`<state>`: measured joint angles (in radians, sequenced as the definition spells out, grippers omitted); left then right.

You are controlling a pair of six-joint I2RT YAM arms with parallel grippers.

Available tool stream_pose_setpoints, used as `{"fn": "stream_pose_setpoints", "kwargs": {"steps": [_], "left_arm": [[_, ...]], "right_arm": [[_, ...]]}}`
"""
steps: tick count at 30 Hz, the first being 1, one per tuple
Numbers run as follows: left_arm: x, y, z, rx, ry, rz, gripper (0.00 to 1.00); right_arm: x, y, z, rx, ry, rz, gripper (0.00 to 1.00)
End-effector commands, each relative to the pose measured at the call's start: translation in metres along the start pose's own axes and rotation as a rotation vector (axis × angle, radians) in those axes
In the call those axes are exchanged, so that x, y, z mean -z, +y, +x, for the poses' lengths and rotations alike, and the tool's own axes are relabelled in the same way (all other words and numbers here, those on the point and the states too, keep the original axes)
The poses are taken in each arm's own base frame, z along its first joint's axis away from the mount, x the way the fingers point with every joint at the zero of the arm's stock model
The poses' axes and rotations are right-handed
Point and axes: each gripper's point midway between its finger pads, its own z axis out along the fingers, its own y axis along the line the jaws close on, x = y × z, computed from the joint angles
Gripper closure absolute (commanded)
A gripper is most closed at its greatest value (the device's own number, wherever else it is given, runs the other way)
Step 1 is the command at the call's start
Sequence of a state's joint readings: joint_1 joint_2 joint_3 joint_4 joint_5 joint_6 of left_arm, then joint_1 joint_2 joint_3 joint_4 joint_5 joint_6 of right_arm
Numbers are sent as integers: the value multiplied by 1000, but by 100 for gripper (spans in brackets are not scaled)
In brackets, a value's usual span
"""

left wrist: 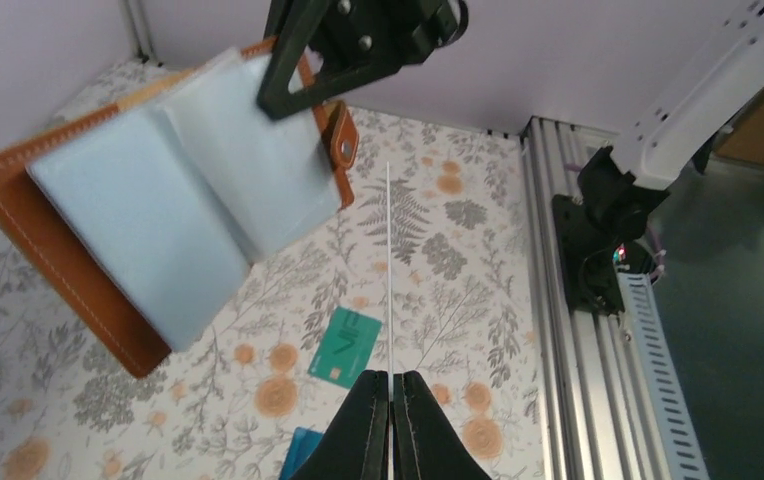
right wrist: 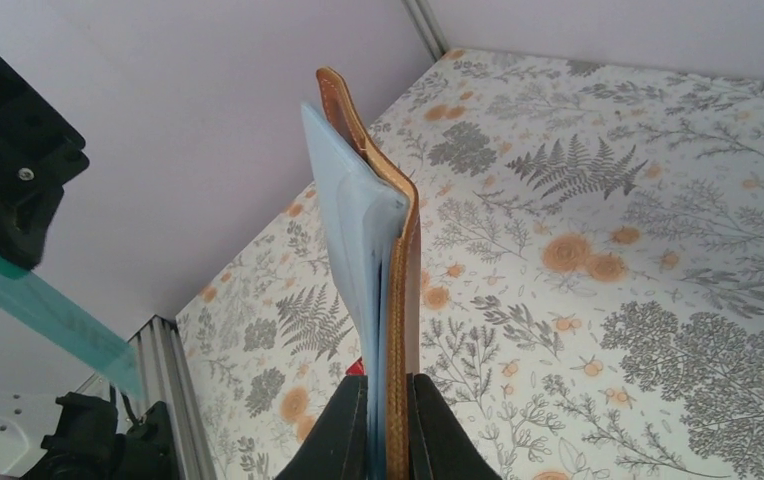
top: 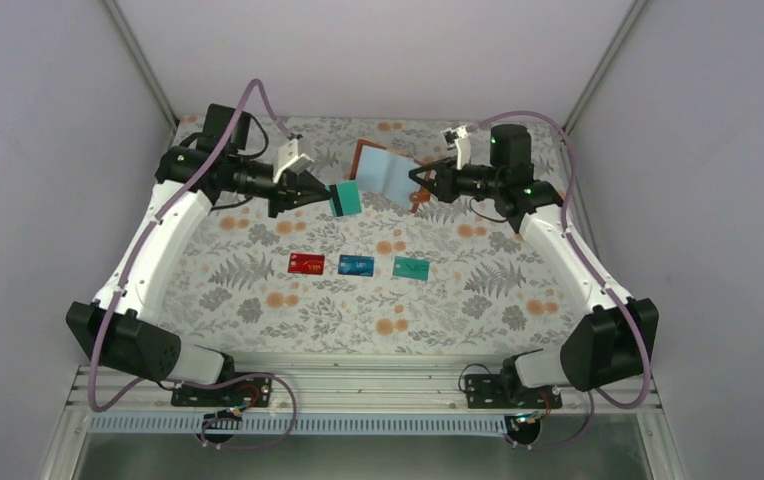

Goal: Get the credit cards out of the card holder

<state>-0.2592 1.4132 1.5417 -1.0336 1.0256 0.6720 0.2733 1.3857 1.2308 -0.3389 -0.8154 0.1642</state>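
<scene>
Left tool (left wrist: pixel 390 385): closed on a teal card (top: pixel 346 199), pinched by one end and held in the air, off the counter (top: pixel 258 310).
Right tool (right wrist: pixel 388 400): clamped on one edge of the card holder (top: pixel 388 172), which hangs open like a book with its pale pockets showing.
Gap: held card near the holder, not touching.
Laid out: red card (top: pixel 306 263), blue card (top: pixel 356 265) and second teal card (top: pixel 411 267), flat in a mid-counter row, apart from each other.
Edges: holder over the far part, near the back wall (top: pixel 378 60).
Room: patterned surface shows between the row and both tools.

All three views come to me bright and evenly lit; the soft light seems to fall from above. Shadows on the table (top: pixel 258 300) are faint. In my right wrist view the near teal card (right wrist: pixel 48 308) looks blurred.
</scene>
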Motion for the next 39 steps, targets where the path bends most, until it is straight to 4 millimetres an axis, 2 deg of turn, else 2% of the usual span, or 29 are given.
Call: {"fn": "stream_pose_setpoints", "kwargs": {"steps": [1, 3, 7, 13, 16, 21, 23, 25, 28, 31, 33, 35, 37, 39], "left_arm": [[9, -15, -27, -36, -75, 60, 98], [11, -13, -32, -24, -81, 54, 98], [16, -16, -43, -34, -99, 41, 97], [18, -16, -48, -22, -108, 38, 98], [16, -13, -47, -12, -106, 35, 98], [15, -12, -46, -5, -107, 42, 98], [15, -12, -46, -4, -106, 42, 98], [16, -13, -46, -7, -107, 42, 98], [16, -15, -45, -11, -107, 41, 98], [16, -14, -45, -8, -106, 44, 98], [16, -15, -45, -12, -104, 44, 98], [16, -17, -45, -17, -105, 49, 98], [17, -20, -45, -25, -107, 58, 98], [17, -21, -45, -30, -110, 67, 98]], "right_arm": [[0, 7, 0, -22, 28, -47, 96], [-10, 7, 16, -92, 76, -97, 96], [-42, 14, 67, -253, 223, -148, 96], [-83, 63, 151, -407, 404, -239, 96], [-90, 75, 185, -487, 446, -238, 96], [-103, 72, 239, -563, 545, -196, 96], [-106, 71, 251, -574, 574, -191, 96], [-106, 67, 255, -568, 581, -173, 93], [-104, 62, 257, -560, 602, -129, 77], [-98, 53, 262, -544, 627, -61, 49], [-90, 48, 254, -514, 617, -9, 34], [-80, 44, 225, -450, 558, 38, 23], [-67, 46, 182, -333, 476, 92, 14], [-50, 61, 129, -169, 363, 108, 10]]}}
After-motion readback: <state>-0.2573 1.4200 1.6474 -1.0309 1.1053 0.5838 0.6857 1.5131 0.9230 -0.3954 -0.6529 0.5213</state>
